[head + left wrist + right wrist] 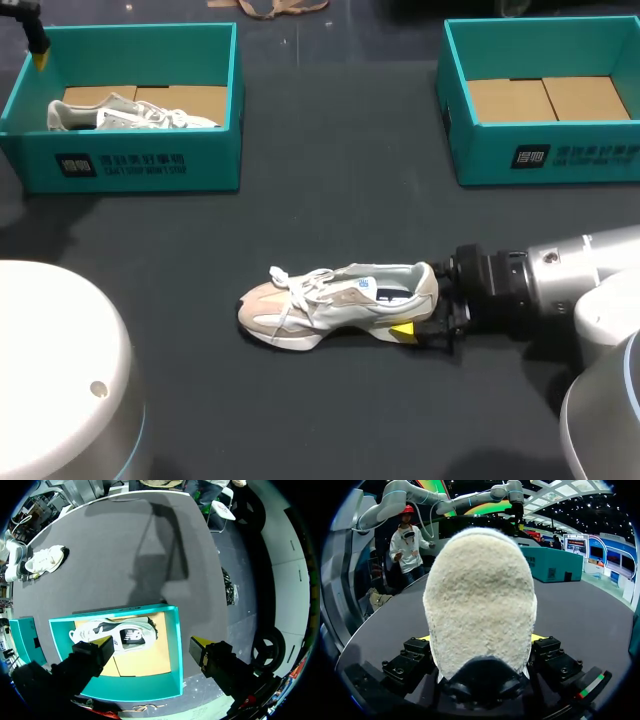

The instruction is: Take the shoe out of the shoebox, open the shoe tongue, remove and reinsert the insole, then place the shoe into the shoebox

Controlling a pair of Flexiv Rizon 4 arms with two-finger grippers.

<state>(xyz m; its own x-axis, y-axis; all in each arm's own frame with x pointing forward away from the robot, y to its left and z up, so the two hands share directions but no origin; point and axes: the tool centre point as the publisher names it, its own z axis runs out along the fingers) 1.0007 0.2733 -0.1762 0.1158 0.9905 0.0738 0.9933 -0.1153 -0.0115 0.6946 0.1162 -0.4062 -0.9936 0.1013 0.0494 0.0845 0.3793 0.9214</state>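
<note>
1. The shoe (335, 300) lies on its sole on the dark tabletop (330, 200), in the near middle. Its toe points left and its heel points right.
2. It is beige and white, with loose white laces over the front and its opening facing up.
3. The right arm (560, 285) comes in low from the right, level with the tabletop.
4. The right fingers (402, 330) pinch the heel of the shoe from its near and far sides. In the right wrist view the fuzzy heel fills the space between the two yellow tips, which press on either side.
5. The left box (130, 165), teal and open-topped, stands at the far left and holds a second shoe (120, 115), pale with a dark side mark, lying on the cardboard floor.
6. The left fingers (95, 652) hang above that box, spread wide and touching nothing. One tip is over the second shoe's end and the other is just past the box's side wall, over the tabletop.
7. The right box (540, 160), also teal, stands at the far right, well apart from the shoe, showing its cardboard floor (550, 98).
</note>
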